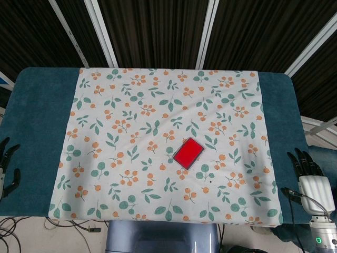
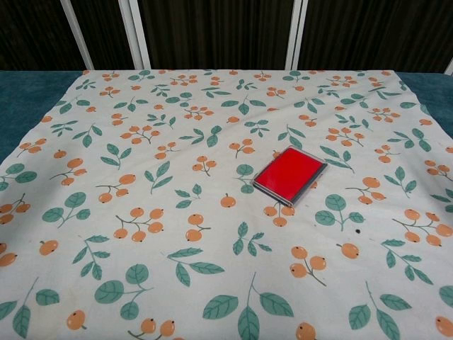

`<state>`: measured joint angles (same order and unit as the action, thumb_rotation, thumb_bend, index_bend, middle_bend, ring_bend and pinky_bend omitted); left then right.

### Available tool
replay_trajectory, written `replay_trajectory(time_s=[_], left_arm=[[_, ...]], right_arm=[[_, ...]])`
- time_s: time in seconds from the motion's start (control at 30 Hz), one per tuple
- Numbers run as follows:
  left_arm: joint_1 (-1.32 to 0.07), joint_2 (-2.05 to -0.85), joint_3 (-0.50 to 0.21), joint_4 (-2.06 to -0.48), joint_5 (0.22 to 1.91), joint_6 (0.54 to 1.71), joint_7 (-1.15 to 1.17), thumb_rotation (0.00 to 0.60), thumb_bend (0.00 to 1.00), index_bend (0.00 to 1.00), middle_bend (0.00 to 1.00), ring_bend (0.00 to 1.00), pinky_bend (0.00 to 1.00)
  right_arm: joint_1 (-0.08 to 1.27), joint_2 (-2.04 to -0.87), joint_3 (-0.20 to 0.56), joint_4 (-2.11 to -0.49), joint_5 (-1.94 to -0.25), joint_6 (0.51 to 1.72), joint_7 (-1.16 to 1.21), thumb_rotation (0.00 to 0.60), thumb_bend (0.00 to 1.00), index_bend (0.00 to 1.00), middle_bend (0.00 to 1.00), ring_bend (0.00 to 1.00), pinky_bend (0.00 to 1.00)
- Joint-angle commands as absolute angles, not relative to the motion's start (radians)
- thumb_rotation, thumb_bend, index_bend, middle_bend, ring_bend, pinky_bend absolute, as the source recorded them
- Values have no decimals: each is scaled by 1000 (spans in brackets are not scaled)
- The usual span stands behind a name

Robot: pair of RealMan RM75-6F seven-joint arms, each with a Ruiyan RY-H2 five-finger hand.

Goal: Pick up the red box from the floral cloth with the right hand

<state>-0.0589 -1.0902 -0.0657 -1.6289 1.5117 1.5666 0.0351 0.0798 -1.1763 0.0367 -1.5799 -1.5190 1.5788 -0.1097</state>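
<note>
A flat red box (image 1: 188, 153) with a dark rim lies turned at an angle on the floral cloth (image 1: 158, 105), right of the cloth's middle. The chest view shows the same red box (image 2: 289, 174) lying flat, with nothing touching it, on the floral cloth (image 2: 141, 177). My right hand (image 1: 307, 171) hangs past the table's right edge, well to the right of the box, fingers apart and holding nothing. My left hand (image 1: 7, 167) shows partly at the far left edge, its dark fingers spread and empty. Neither hand appears in the chest view.
The cloth covers a teal table (image 1: 37, 116) whose bare strips show at left and right. Cables (image 1: 16, 226) lie on the floor below the front left corner. Dark slatted panels with white bars stand behind the table.
</note>
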Motion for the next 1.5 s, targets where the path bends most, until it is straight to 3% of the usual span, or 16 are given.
replay_trajectory(time_s=[0.03, 1.2, 1.37, 1.5], left_arm=[[-58, -1089, -66, -1630, 1510, 1566, 33, 600, 554, 140, 0, 59, 43], [-54, -1085, -62, -1637, 1511, 1565, 25, 600, 554, 137, 0, 59, 43], [-55, -1081, -68, -1640, 1501, 1563, 17, 600, 554, 137, 0, 59, 43], [-57, -1085, -63, -1639, 1503, 1554, 25, 600, 554, 137, 0, 59, 43]], right_arm=[[76, -1169, 36, -1590, -1524, 1578, -96, 600, 120, 98, 44, 46, 225], [86, -1165, 45, -1563, -1522, 1503, -47, 600, 120, 97, 45, 46, 225], [146, -1135, 45, -1571, -1554, 1417, -37, 600, 120, 96, 52, 46, 225], [256, -1095, 69, -1593, -1576, 1276, -2, 600, 120, 97, 55, 46, 225]])
